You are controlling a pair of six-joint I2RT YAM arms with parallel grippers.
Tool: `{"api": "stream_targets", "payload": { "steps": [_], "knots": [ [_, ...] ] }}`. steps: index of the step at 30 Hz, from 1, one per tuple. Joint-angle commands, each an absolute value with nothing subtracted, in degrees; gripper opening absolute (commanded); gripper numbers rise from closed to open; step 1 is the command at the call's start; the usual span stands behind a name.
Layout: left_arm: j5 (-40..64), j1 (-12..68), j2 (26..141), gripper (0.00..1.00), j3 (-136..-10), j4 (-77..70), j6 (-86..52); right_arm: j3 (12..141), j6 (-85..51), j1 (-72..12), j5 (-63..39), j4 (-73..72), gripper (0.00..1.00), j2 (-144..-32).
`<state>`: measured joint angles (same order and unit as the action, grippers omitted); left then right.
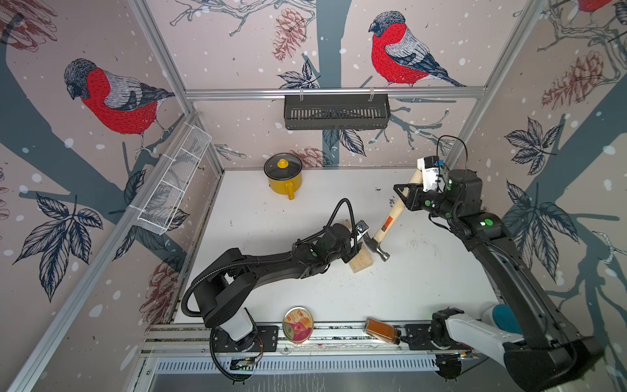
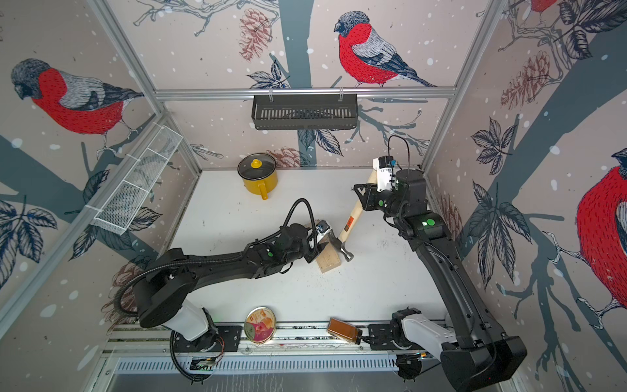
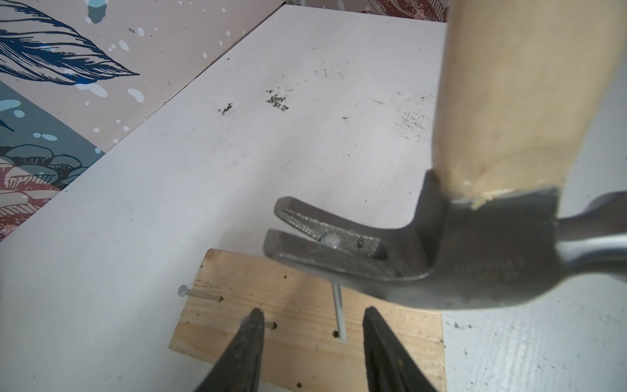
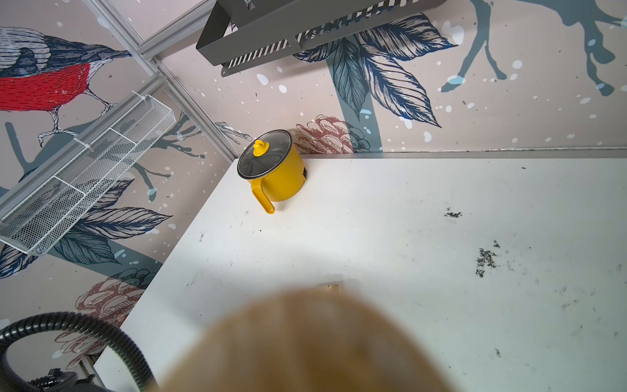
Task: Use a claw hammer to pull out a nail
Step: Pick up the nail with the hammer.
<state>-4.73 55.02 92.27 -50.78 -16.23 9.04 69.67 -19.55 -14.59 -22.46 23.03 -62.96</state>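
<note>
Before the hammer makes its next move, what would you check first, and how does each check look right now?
1. Small grey nail head caught in the split claw of the grey steel claw hammer: ok.
2. Right tool shut on the pale wooden handle: ok.
3. Left tool holding down the pale wooden block: cannot tell; its jaws stand apart above it.
4. Nail's tip free of the block: cannot tell.
5. Second nail clear of the claw: ok.

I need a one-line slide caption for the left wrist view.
Claw hammer catches the nail head in its split claw over the wooden block; left gripper open.
</note>
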Motion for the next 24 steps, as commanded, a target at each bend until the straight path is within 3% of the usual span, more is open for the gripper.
{"api": "stream_targets", "payload": {
  "steps": [1,12,17,24],
  "knots": [
    [-5.72,55.20,92.73,0.43,-51.57,-16.00,9.95,69.83,-21.54,-14.77,-24.74,16.67,0.00,-62.36],
    [-4.75,55.20,93.47,0.32,-51.94,-16.08,9.40,69.38,-21.45,-15.19,-25.41,16.17,0.00,-61.82],
    [-4.80,55.20,93.48,0.21,-51.94,-15.94,9.32,69.43,-21.42,-15.27,-24.98,16.22,0.00,-61.84],
    [-4.84,55.20,93.69,0.18,-52.21,-15.65,9.40,69.43,-21.35,-15.22,-24.79,16.26,0.00,-61.78]
  ]
}}
